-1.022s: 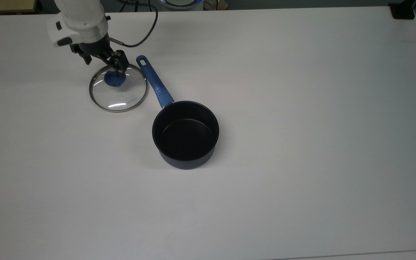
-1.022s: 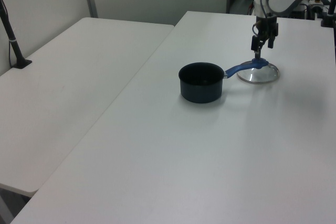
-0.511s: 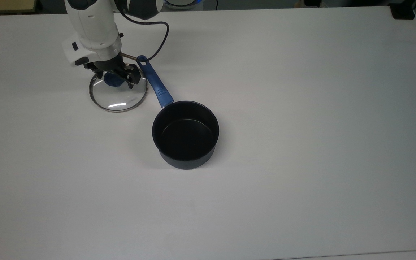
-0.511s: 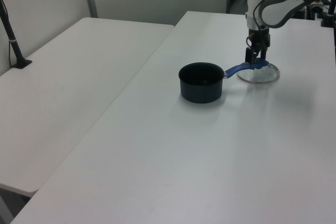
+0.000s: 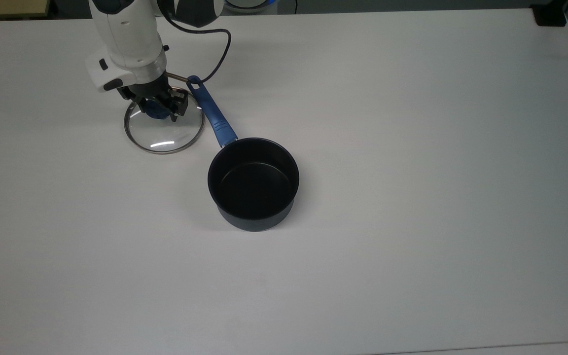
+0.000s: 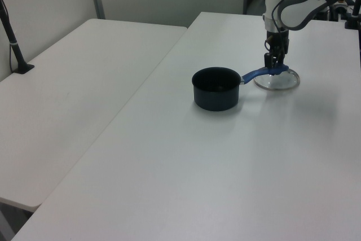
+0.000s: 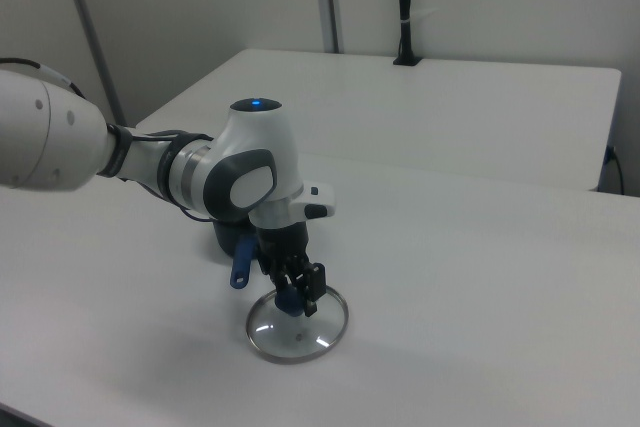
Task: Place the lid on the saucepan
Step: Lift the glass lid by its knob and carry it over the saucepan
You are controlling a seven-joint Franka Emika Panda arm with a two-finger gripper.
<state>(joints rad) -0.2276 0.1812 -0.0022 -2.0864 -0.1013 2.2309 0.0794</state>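
Observation:
The lid (image 5: pixel 165 133), clear glass with a metal rim and a blue knob (image 5: pixel 157 110), lies at the top view's upper left. My gripper (image 5: pixel 159 106) is down over it, shut on the knob. The rim still touches the table. The saucepan (image 5: pixel 253 182) stands upright to the lower right, dark and empty, its blue handle (image 5: pixel 212 114) running up beside the lid's rim. In the left view the gripper (image 6: pixel 274 66) stands over the lid (image 6: pixel 277 81), right of the saucepan (image 6: pixel 215 88). In the right view the gripper (image 7: pixel 297 297) pinches the knob above the lid (image 7: pixel 297 335).
The white table (image 5: pixel 412 148) stretches wide to the top view's right and below the saucepan. A black cable (image 5: pixel 217 54) loops from the arm near the handle's end. A second white table (image 6: pixel 73 83) adjoins on the left view's left.
The gripper came down and turned over the knob, then shut on it. Since half a second ago the lid has shifted slightly toward the top view's right.

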